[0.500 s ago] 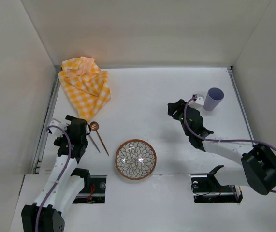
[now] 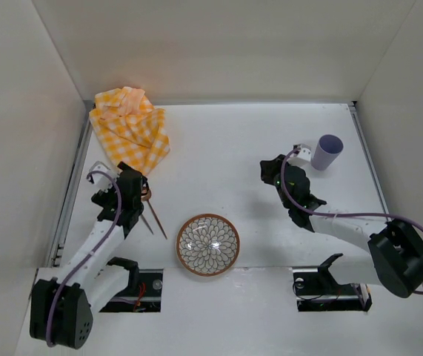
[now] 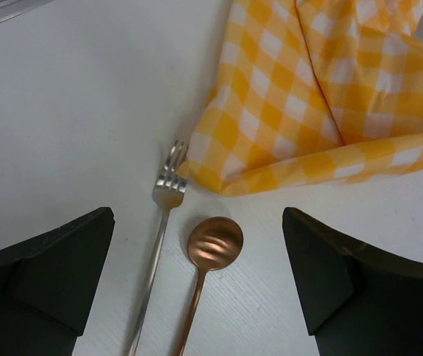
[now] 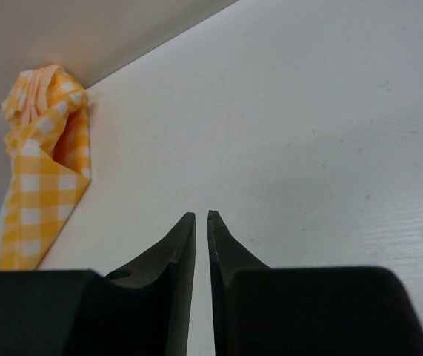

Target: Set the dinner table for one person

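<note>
A: Nearest on the desk [image 2: 226,148]?

B: Only a round bowl [image 2: 208,244] at the front centre, upright. Glossy glaze, brown rim, pale petal pattern inside. Looks placed already.

A: And just left of it?

B: A slim copper-toned spoon [image 3: 215,243] beside a steel fork [image 3: 168,189], heads pointing away, handles slanting back toward the bowl but apart from it. Thin, smooth, hard metal. Not yet squared up at the bowl, by the look of it.

A: Left end effector [image 3: 198,252]?

B: Released, spread wide, hovering astride both heads and grasping nothing.

A: Further out on the right?

B: Right end effector [image 4: 201,219] clenched to a thin slit with nothing between, held well above bare matte white. Beyond it, a lavender cup [image 2: 328,152]: plain smooth cylinder, apparently upright, near the far right edge and well apart from the bowl.

A: Farthest back?

B: A yellow-and-white checked cloth [image 3: 330,96] in the far left corner, soft and heaped in loose folds. Nearest corner just beside the fork tines, perhaps touching; hard to tell.

A: Left to do, then?

B: Most of it, probably. Bowl down; cutlery to line up, cup to bring in, cloth to lay beside the setting
</note>
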